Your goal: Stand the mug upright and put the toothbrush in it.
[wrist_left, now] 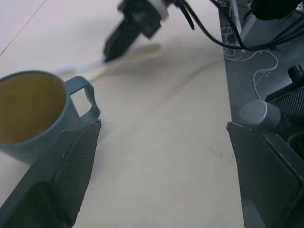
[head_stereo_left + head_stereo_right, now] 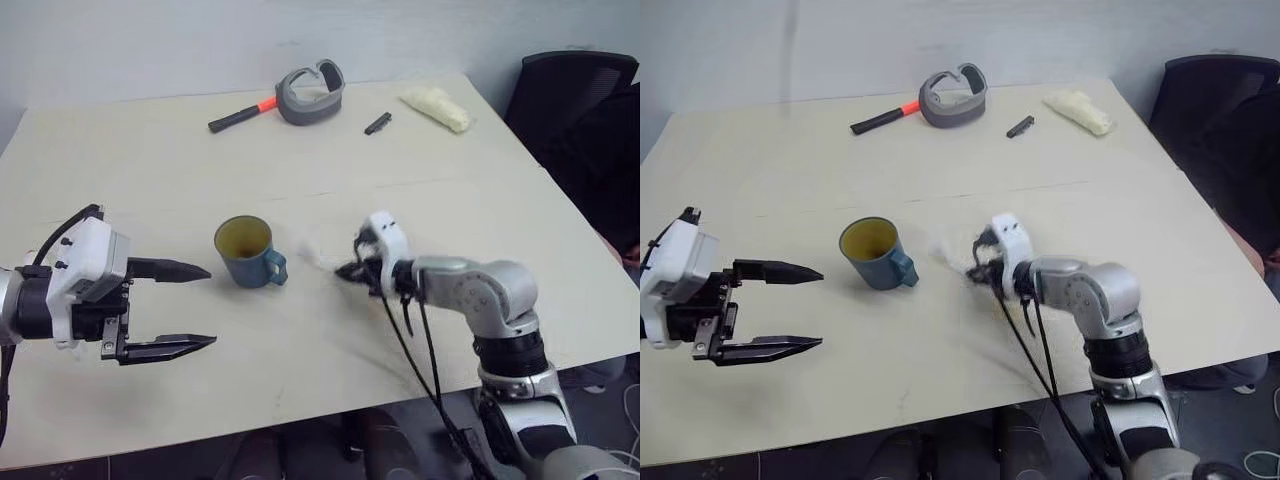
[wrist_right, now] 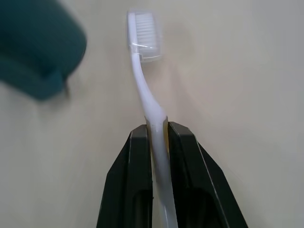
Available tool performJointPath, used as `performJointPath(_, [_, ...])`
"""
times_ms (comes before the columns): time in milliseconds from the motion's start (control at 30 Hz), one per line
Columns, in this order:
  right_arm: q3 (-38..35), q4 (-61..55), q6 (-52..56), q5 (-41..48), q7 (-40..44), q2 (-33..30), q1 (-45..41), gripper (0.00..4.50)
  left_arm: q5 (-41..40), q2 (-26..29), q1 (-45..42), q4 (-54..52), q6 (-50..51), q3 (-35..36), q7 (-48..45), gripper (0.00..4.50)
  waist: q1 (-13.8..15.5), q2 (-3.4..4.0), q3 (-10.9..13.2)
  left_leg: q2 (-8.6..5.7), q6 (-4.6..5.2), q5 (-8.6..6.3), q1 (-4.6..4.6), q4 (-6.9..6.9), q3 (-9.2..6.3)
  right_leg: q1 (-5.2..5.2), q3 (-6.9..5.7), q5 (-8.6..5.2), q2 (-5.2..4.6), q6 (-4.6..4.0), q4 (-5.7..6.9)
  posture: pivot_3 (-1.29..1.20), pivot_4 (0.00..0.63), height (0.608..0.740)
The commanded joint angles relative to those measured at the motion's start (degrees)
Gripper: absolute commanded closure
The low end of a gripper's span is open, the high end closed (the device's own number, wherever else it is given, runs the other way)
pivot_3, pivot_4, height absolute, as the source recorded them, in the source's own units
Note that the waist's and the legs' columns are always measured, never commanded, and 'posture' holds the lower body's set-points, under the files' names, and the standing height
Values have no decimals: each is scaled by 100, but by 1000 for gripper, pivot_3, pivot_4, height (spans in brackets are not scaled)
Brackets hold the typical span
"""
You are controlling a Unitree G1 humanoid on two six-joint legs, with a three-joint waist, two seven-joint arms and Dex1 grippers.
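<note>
The teal mug [image 2: 245, 250] stands upright in the middle of the table, its handle turned toward my right arm and its yellowish inside empty. My right gripper [image 3: 156, 126] is shut on the handle of the white toothbrush [image 3: 145, 90], a little above the table just right of the mug [image 3: 38, 47]. The bristle head points toward the mug. My left gripper [image 2: 208, 306] hovers open to the left of the mug, fingers [image 1: 71, 175] spread wide with nothing between them. The mug [image 1: 33, 114] sits just off one of those fingers.
At the far side of the table lie a hammer [image 2: 240, 115] with an orange and black handle, a grey looped object [image 2: 312, 92], a small black piece [image 2: 377, 123] and a pale bag [image 2: 437, 107]. A black chair [image 2: 575, 90] stands beyond the right corner.
</note>
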Motion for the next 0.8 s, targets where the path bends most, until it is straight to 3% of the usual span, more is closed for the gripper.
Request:
performJointPath(33, [-584,-115,-790,91,-55,343,-623,4325,-244,-156,-28,128,234,644,242,0,5,-1,-1,4,-10,2,-2,-3,1,0,-4,-2,7,-3,3,0,150,740])
performJointPath(167, [-554,359,-1538,139,220,987,-1012,4325,-540,-331,-151,227,518,975,606,0,-35,-1,-1,25,-57,15,0,-26,6,-3,-5,-10,32,-17,0,0,150,740])
performJointPath(467, [-179,2228,-3859,-293,430,2833,-1707,4325,-640,-463,-115,185,682,1245,997,0,-153,-4,-3,25,-63,19,-5,-34,-5,-19,-3,-11,22,-19,6,0,150,740])
performJointPath(800, [449,2712,-4691,-347,798,3459,-1341,4325,-696,-501,221,-81,819,1624,1081,0,-169,-9,-5,20,-64,19,-18,-36,-6,-42,-2,-12,3,-20,11,0,150,740])
